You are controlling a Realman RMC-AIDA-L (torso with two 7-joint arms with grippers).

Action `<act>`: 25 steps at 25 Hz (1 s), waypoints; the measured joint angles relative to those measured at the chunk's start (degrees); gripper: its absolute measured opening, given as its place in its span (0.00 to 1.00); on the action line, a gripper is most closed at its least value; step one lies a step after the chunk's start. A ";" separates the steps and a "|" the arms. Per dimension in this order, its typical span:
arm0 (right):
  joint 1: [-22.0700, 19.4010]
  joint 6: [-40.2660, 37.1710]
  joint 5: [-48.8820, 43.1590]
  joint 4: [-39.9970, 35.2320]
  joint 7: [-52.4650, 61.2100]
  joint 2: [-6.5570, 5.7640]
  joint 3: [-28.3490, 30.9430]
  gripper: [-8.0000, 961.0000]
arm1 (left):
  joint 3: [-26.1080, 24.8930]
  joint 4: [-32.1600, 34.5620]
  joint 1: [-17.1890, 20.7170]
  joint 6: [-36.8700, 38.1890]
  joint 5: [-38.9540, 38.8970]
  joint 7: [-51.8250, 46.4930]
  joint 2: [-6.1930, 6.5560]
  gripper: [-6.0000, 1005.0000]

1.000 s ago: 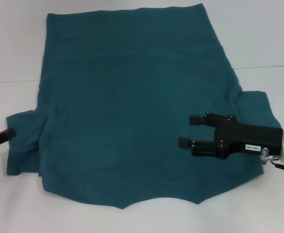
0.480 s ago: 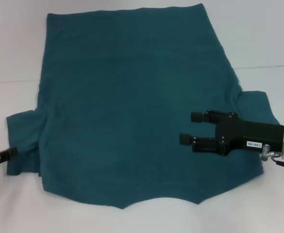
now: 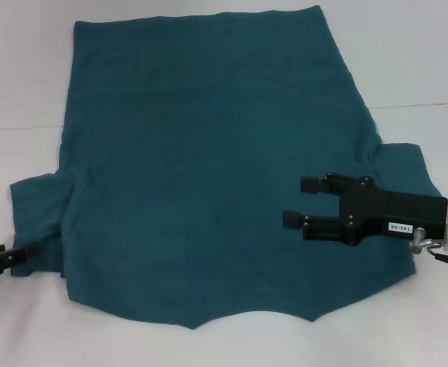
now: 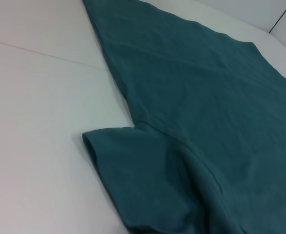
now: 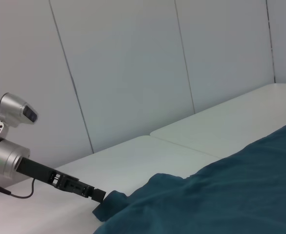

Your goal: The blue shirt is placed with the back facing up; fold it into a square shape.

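The left pincer (image 3: 21, 255) has slid to the blue shirt (image 3: 209, 168) sleeve, grip unclear; right pincer (image 3: 297, 202) open, empty.

Right gripper (image 3: 294, 201) reaches leftward, jaws parted; left gripper (image 3: 27, 255) sits low at far left.

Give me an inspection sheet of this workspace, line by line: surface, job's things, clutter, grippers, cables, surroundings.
Surface: white table, a seam line running across it.
Job's things: blue shirt spread flat, plain side up, both sleeves out, unfolded.
Clutter: nothing seen.
Grippers: left gripper at the corner of the robot's-left sleeve, fingers unclear; right gripper open, over the shirt beside the robot's-right sleeve, holding nothing.
Cables: thin cable at the right wrist.
Surroundings: pale panelled wall behind the table.
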 joint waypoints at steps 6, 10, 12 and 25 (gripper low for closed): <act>-0.03 -0.04 0.00 0.24 0.00 0.00 0.00 0.91 | 0.89 -0.08 -0.11 -0.09 0.10 0.04 -0.11 0.74; -0.04 -0.02 0.00 0.30 0.00 0.00 0.00 0.91 | 1.38 -0.09 -0.10 -0.11 0.45 0.05 -0.11 0.74; -0.06 -0.01 0.00 0.32 0.00 0.00 0.00 0.91 | 1.38 -0.09 -0.09 -0.14 0.74 0.06 -0.10 0.74; -0.09 0.01 0.03 0.43 0.00 0.09 0.01 0.91 | 2.62 0.15 -0.28 -0.14 1.38 0.07 -0.20 0.73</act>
